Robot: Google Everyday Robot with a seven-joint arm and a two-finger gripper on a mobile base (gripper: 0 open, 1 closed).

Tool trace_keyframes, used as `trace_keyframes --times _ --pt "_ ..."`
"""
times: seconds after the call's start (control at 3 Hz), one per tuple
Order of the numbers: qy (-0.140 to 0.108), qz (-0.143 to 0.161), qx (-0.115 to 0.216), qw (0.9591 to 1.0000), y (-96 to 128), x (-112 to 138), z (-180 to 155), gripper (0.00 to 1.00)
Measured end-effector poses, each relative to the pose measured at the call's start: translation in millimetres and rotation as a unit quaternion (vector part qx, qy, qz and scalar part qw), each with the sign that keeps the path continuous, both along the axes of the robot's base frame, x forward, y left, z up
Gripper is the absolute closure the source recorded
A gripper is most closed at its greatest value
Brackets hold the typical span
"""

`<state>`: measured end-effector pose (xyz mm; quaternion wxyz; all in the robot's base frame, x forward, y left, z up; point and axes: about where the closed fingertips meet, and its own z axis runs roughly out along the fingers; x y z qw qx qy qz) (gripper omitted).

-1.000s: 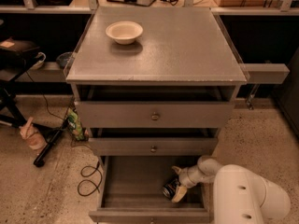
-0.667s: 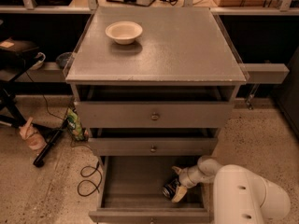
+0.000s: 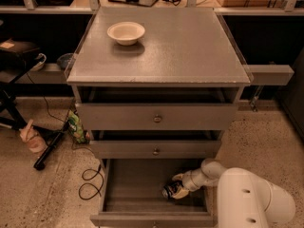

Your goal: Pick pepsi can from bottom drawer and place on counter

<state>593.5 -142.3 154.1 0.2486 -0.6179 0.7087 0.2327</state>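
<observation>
The bottom drawer is pulled open at the foot of the cabinet. The pepsi can lies tilted on the drawer floor at the right, dark with a silver end. My gripper reaches down into the drawer from the right, and its pale fingers sit around the can. The white arm fills the lower right corner. The counter is the grey speckled top of the cabinet above.
A white bowl stands on the counter at the back left. The two upper drawers stick out slightly. A black cable, a green packet and a black pole lie on the floor at the left.
</observation>
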Motion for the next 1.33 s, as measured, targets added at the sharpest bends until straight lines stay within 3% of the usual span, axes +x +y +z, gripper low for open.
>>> trace_keyframes --times 0.67,1.33 --pt "0.000 0.000 0.000 1.0000 0.1 0.0 0.0 1.00" --pt "-0.001 0.011 0.012 0.9999 1.9 -1.9 3.3 1.00"
